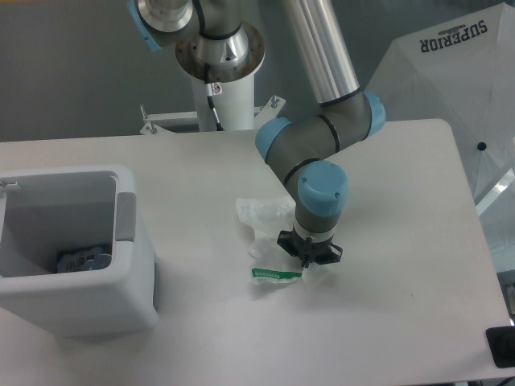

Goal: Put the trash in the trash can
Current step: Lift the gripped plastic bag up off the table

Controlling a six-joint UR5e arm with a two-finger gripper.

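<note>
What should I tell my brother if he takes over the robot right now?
Claw: down on the wrapper, apparently shut on it, though its tips are hidden.
Wrapper: on the table, bunched up under the claw, green strip sticking out left.
Bin: at the table's left edge, with a small blue packet inside.
Done: claw is at the wrapper.
Left: lift it, carry it left over the bin, let go.

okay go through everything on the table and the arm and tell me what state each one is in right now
gripper: down at the table, on the trash; whether shut cannot be told
trash: crumpled, lying on the table, not in the trash can
trash can: upright, open at the top, bluish packet at its bottom
table: carries the trash can and the trash
</note>
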